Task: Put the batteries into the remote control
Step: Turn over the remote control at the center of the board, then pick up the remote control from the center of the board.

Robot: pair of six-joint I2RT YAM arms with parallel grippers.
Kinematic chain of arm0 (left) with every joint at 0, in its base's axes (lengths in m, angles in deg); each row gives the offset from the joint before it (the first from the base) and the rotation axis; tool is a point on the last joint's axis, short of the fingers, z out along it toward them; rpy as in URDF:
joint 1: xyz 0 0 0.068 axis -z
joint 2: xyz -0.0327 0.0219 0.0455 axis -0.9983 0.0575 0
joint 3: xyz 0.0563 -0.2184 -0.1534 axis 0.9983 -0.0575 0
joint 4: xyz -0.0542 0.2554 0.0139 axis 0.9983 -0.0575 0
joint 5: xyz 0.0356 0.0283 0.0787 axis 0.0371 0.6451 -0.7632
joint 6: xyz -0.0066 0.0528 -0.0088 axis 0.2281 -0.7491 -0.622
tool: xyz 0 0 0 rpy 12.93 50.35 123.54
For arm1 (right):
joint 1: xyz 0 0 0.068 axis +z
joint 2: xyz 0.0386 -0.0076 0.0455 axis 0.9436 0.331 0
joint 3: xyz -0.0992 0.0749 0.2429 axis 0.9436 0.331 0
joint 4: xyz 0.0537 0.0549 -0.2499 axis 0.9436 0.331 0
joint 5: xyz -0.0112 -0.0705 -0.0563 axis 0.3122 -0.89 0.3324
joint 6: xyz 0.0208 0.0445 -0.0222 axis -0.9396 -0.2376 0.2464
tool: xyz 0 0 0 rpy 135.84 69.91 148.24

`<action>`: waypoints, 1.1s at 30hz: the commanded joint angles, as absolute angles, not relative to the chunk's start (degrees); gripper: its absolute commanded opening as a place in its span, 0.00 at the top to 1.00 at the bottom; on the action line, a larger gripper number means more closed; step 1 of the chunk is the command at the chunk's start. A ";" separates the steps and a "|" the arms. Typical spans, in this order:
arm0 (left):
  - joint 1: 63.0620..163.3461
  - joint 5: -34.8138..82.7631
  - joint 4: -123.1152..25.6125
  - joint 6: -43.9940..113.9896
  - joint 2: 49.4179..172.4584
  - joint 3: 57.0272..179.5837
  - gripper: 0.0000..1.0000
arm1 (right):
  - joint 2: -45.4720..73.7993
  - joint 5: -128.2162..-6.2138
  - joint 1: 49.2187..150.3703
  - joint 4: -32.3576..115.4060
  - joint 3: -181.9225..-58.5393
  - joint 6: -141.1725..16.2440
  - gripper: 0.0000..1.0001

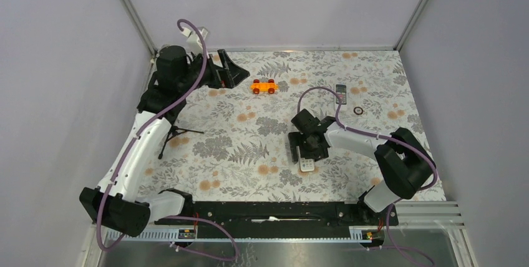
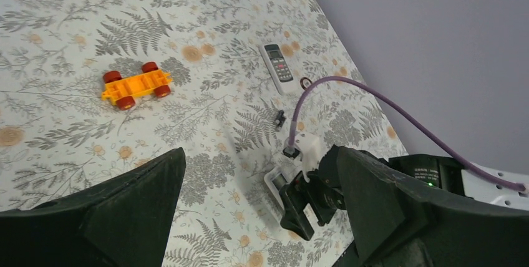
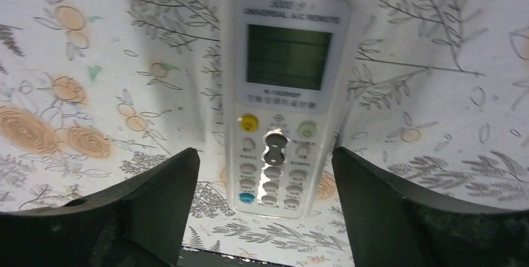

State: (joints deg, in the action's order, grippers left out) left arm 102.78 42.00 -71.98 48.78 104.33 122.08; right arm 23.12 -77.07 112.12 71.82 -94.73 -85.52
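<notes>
The remote control (image 1: 340, 93), a slim handset with a dark face, lies flat at the back right of the floral table and also shows in the left wrist view (image 2: 276, 64). No batteries are in view. My right gripper (image 1: 305, 151) hangs open over a different, white remote with a pale green screen (image 3: 287, 61), which lies face up between the two fingers without touching them (image 3: 265, 161). My left gripper (image 1: 234, 73) is open and empty, held high at the back left (image 2: 259, 155), far from both remotes.
An orange wheeled toy chassis (image 1: 264, 86) sits at the back centre. A small black ring (image 1: 358, 110) lies just right of the dark remote, and a tiny black piece (image 2: 280, 118) lies nearer the right arm. A thin black stand (image 1: 174, 135) sits beside the left arm.
</notes>
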 commanded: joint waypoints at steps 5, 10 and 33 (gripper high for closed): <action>106.55 35.78 -70.44 46.62 103.49 120.95 0.01 | 25.72 -76.75 112.85 67.64 -95.30 -85.70 0.34; 106.57 33.30 -69.77 46.71 103.32 120.00 0.01 | 28.23 -84.34 112.87 68.65 -95.98 -85.26 0.36; 104.40 51.01 -68.09 58.65 111.90 123.31 0.02 | 24.92 -10.12 96.51 21.13 -110.48 -99.83 0.77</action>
State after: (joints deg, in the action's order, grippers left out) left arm 104.66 43.48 -72.77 55.45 110.34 120.42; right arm 23.04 -29.82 96.19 42.19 -108.04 -86.76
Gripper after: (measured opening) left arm 0.983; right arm 0.573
